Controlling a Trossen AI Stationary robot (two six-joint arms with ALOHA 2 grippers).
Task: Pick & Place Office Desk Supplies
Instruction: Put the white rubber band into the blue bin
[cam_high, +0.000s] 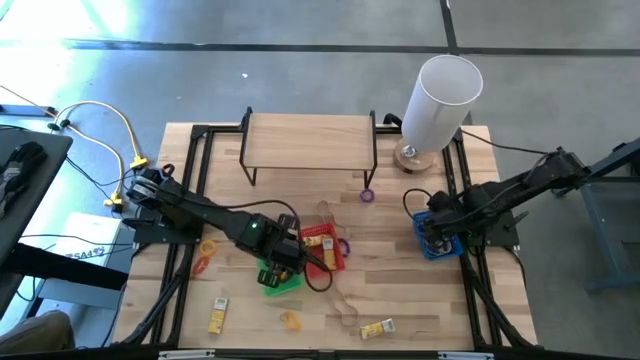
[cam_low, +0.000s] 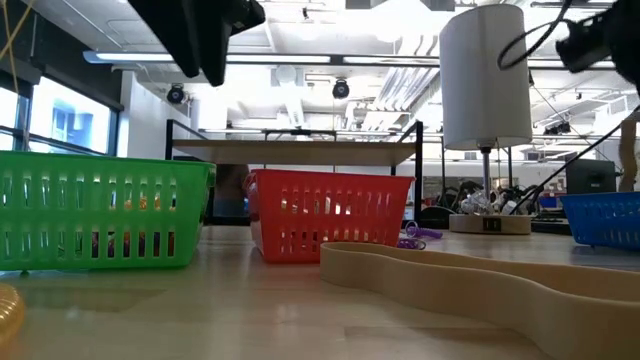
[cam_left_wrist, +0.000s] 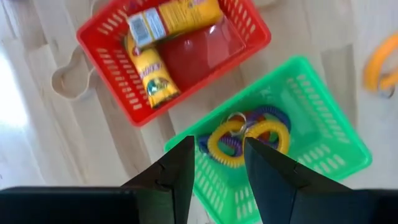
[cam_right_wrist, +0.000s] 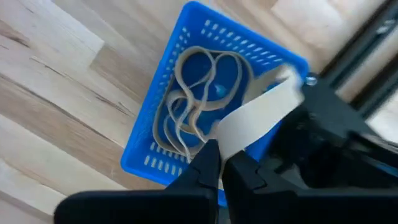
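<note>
A pale wooden counter (cam_high: 300, 310) stands on a grey concrete floor, carrying three small baskets, a low wooden shelf (cam_high: 309, 140) and a tall white cylinder (cam_high: 437, 102). The left pincer (cam_left_wrist: 214, 165) hangs directly above the green basket (cam_left_wrist: 323, 112), its fingers parted by a moderate gap and holding nothing; the wrist view looks straight down between them onto coiled yellow and purple rings (cam_left_wrist: 245, 138) lying in that basket. The red basket (cam_left_wrist: 112, 37), just beside the green one, holds yellow-white packets (cam_left_wrist: 152, 71). Loose supplies remain on the counter: a packet (cam_high: 217, 314) near the front left, a second packet (cam_high: 376, 328) near the front right, an orange ring (cam_high: 205, 258) beside the left arm, a purple ring (cam_high: 368, 196) below the shelf, and a tan rubber-band loop (cam_high: 343, 312) lying long and flat towards the front. The orange ring and the left-hand packet lie nearest the left pincer, so that arm seems the better placed for them. The right pincer (cam_right_wrist: 219, 167) hovers over the blue basket (cam_right_wrist: 149, 140) with fingers closed on a tan rubber band; tan loops (cam_right_wrist: 199, 93) rest inside.
</note>
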